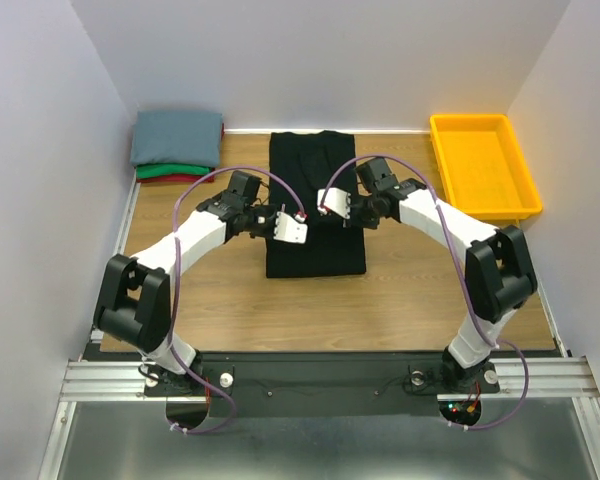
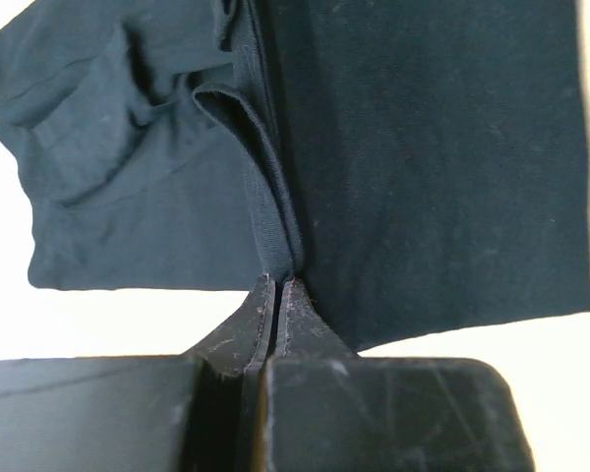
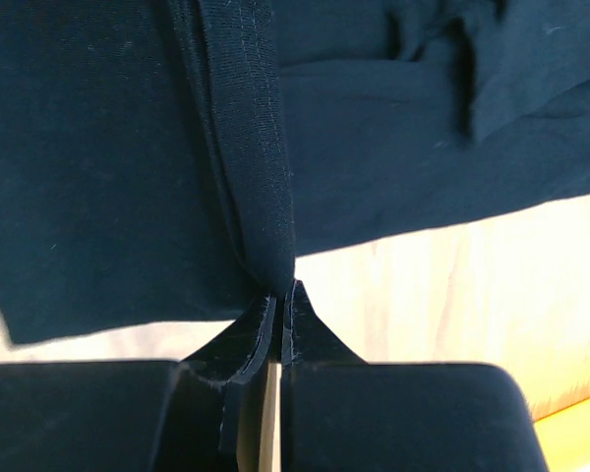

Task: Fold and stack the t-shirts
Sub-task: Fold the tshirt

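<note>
Left to right, everything placed off the black t-shirt point(image 1: 316, 258).

Far-left of it, at the back corner of the desk point(image 1: 410, 295), is the folded pile. The slate grey-blue tee point(image 1: 177, 137) is on top, the green tee point(image 1: 170, 169) under it and the red tee point(image 1: 160, 178) at the bottom. Only the edges of those two show. The pile is well apart from the black one.

Left end effector point(image 2: 278, 286): jaws closed on a raised ridge of the black tee's cloth, pinched right at the tips. From overhead it comes in over the tee's left edge, about mid-length.

The black tee lies flat mid-desk as a narrow strip, sides apparently already turned in. Its long axis runs from the arm bases straight toward the back wall.

Right end effector point(image 3: 280, 291): same story, clamped on a doubled fold of the black cloth, with bare desk showing just beside the tee's edge. Overhead it sits a touch farther back on the tee than the left one, both near mid-length.

Right of the tee, well apart: yellow bin point(image 1: 485, 165). Not part of the job.

My read: both grips are already on the cloth, so what matters now is direction. The next fold should travel along that long axis, with both arms moving together to keep the crease square. Later stacking favours the left arm, since the pile is on its side.
</note>
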